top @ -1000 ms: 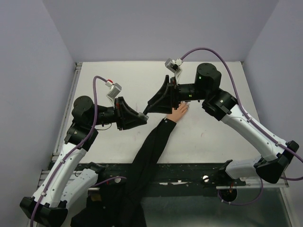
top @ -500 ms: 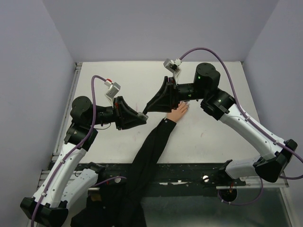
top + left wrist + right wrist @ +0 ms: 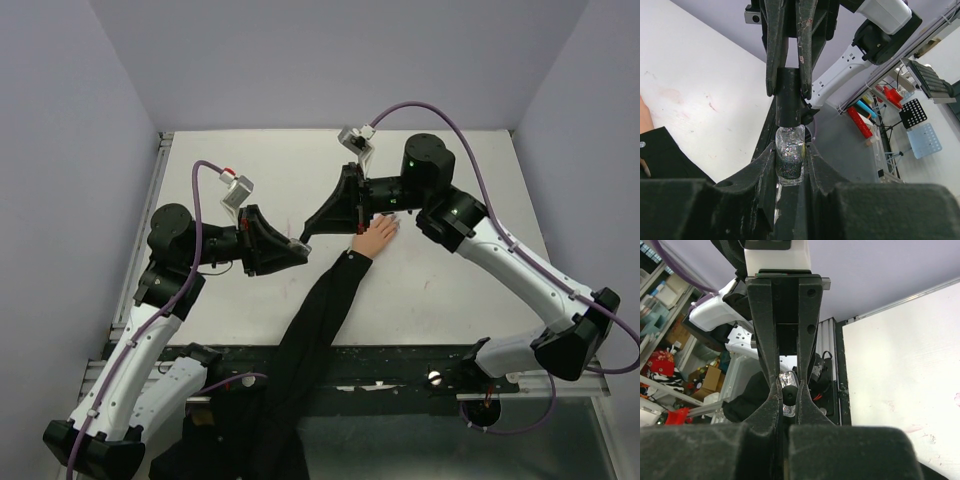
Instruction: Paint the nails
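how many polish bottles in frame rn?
1. The bottle is held up between the two arms: the left tool clamps its glass body and the right tool clamps its black cap. Others could be hidden behind the arms.

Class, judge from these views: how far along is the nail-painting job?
Done: the left gripper holds the glittery polish bottle. In hand: the right gripper is clamped on its black cap, which still sits on the neck. Left: drawing out the brush and painting the nails of the fake hand, which lies on the table untouched.
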Action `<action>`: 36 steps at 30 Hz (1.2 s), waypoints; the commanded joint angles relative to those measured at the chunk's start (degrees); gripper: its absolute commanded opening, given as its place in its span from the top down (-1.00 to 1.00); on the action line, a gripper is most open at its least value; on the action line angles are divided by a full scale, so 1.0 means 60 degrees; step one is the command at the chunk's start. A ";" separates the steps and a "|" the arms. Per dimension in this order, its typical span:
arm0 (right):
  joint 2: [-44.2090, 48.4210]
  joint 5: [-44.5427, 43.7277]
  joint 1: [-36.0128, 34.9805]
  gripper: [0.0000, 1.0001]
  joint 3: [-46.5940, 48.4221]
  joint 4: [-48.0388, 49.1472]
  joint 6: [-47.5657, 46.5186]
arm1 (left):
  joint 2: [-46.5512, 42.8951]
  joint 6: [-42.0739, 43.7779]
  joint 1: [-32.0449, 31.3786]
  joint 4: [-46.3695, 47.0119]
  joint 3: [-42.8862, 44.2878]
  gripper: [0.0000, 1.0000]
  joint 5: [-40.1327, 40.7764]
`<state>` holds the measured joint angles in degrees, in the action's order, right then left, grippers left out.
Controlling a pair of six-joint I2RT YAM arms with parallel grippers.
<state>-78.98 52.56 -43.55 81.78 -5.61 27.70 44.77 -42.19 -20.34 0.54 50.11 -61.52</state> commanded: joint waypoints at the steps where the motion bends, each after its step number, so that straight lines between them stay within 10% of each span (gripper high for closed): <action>1: -0.0166 -0.0129 -0.0212 0.99 -0.0022 0.0085 0.0246 | -0.0036 0.0557 0.0079 -0.0586 0.0013 1.00 0.0540; 15: -0.1937 -0.2986 -0.0227 0.99 0.0506 -0.1014 0.2323 | -0.0241 0.4027 -0.0111 -0.3486 0.1228 1.00 0.5151; 27: -0.4106 -0.3164 -0.0198 0.99 0.2175 -0.0648 0.3981 | 0.0198 0.5948 -0.2410 -0.4440 0.1888 1.00 1.0835; 36: -0.4956 -0.3689 -0.0198 0.99 0.3040 -0.1189 0.4084 | 0.0726 0.7264 -0.3260 -0.4469 0.1538 1.00 1.2654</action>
<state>-105.54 35.22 -43.88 98.06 -9.56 51.00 48.58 -4.27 -36.58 -31.77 58.50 10.24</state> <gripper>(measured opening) 0.051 0.312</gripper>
